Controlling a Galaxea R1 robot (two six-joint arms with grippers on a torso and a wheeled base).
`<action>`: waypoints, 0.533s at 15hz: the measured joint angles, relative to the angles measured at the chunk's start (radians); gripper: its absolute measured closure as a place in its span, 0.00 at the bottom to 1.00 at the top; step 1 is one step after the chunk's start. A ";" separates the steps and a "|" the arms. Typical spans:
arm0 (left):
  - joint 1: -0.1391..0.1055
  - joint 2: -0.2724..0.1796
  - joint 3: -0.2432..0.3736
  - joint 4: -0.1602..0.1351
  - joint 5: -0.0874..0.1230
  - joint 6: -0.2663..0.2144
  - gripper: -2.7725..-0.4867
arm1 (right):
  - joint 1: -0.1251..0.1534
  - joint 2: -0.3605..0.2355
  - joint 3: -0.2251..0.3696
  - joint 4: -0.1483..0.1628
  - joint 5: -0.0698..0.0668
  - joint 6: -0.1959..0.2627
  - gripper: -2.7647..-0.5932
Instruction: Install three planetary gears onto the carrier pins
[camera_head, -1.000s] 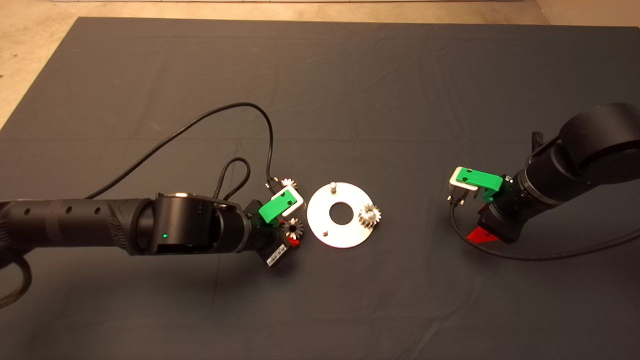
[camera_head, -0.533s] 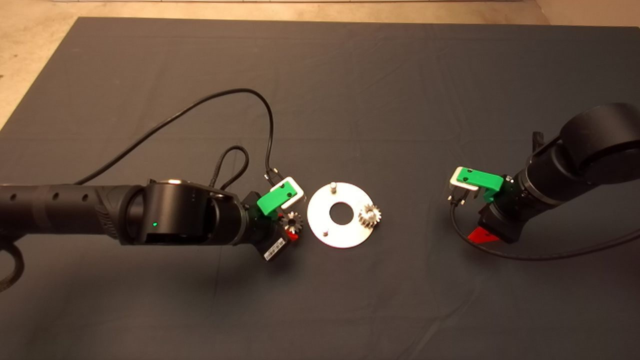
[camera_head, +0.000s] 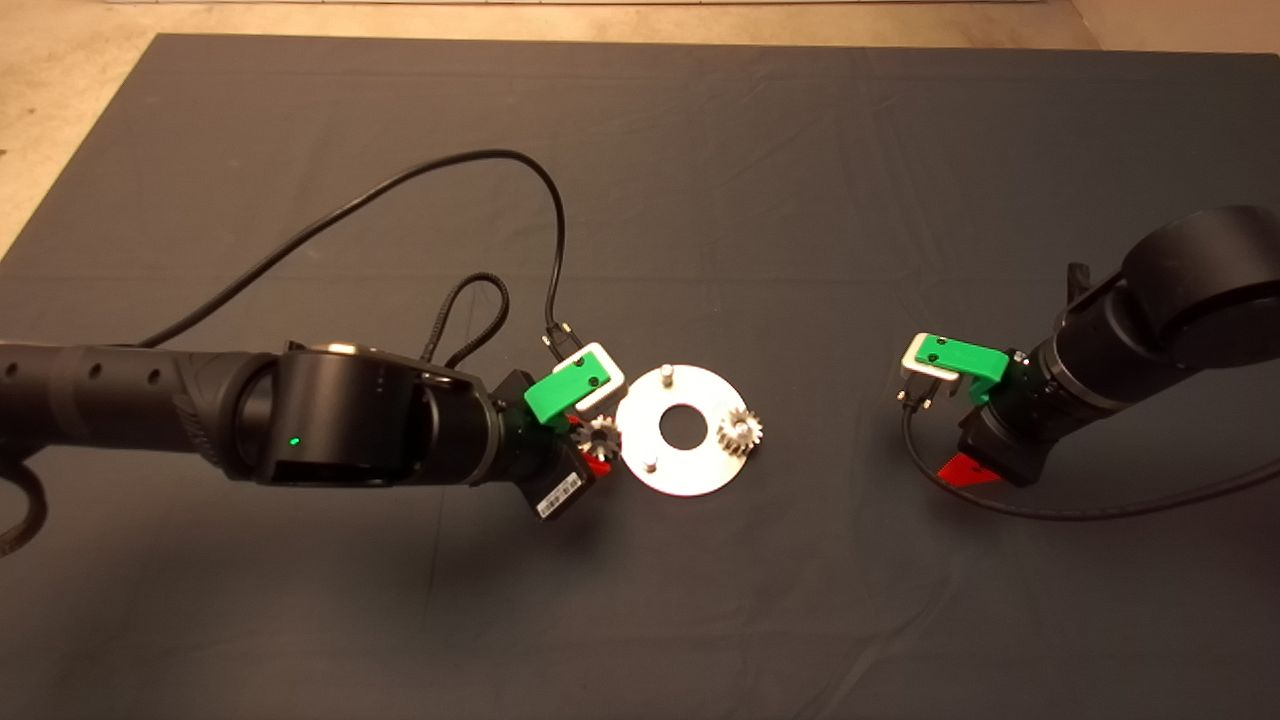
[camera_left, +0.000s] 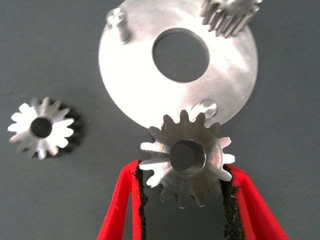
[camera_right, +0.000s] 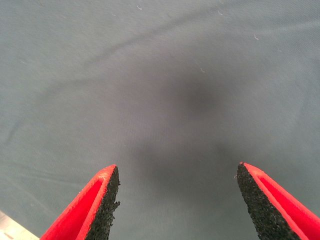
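At centre frame on the mat lies the disc, one gear already seated. Left gripper clamps a second gear at the disc's left edge, beside a bare pin; next, centre its hole over that pin. Third gear waits nearby. Right gripper idles wide apart, empty, at right.

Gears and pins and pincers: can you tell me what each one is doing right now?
Held gear: clamped in the left pincer, at the disc's edge, beside a bare pin.
Second gear: sitting on its pin.
Third gear: lying flat on the mat.
Far pin: bare.
Right pincer: open, holding nothing, over bare mat.
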 joint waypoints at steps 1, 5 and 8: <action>0.000 0.011 0.000 0.000 0.000 -0.003 0.91 | 0.000 -0.006 0.000 0.000 -0.001 0.000 0.47; -0.008 0.024 0.021 0.000 0.001 -0.036 0.91 | 0.001 -0.014 0.000 0.000 -0.001 0.000 0.47; -0.008 0.039 0.021 0.000 0.005 -0.049 0.92 | 0.003 -0.015 0.000 0.000 0.000 0.000 0.47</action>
